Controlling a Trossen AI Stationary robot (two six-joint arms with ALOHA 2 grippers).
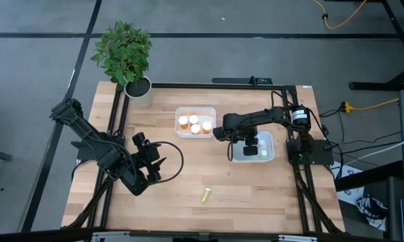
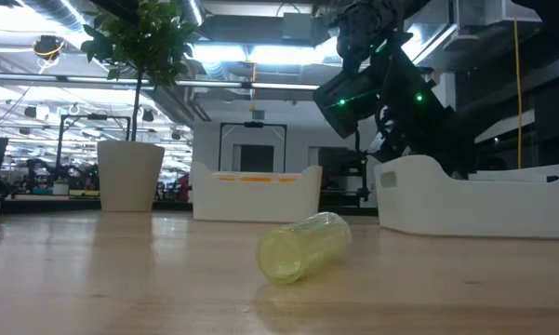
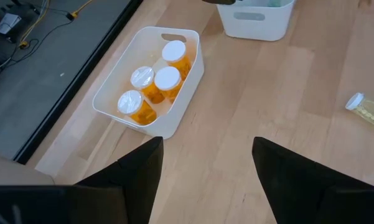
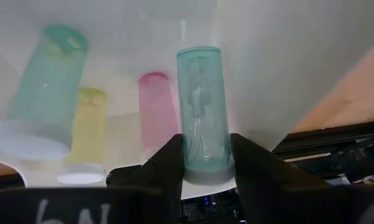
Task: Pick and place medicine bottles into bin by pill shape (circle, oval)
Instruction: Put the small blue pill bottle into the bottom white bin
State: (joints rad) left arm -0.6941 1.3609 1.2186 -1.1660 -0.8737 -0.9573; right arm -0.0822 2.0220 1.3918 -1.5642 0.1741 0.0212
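Here the right arm reaches in from the surface's right edge, elbow bent, its right tool (image 4: 204, 163) poised over the white plastic right-hand bin (image 1: 269, 156) and clamped on a translucent teal cylindrical bottle (image 4: 203, 112), held by its capped end with the body pointing down into that bin. Lying in the bin below are a pale green bottle (image 4: 45, 93), a yellow one (image 4: 87, 134) and a pink one (image 4: 157, 112). The white rectangular left-hand bin (image 1: 180, 132), just beside the right-hand bin, holds four orange bottles with white round caps (image 3: 153, 87), all upright. A translucent yellow bottle (image 2: 302, 247) lies on its side on the bare wooden surface (image 1: 255, 195), well apart from the right-hand bin (toward the near edge). The left arm waits folded, farther from that bin than the orange bottles, its left tool (image 3: 205, 163) open and empty.
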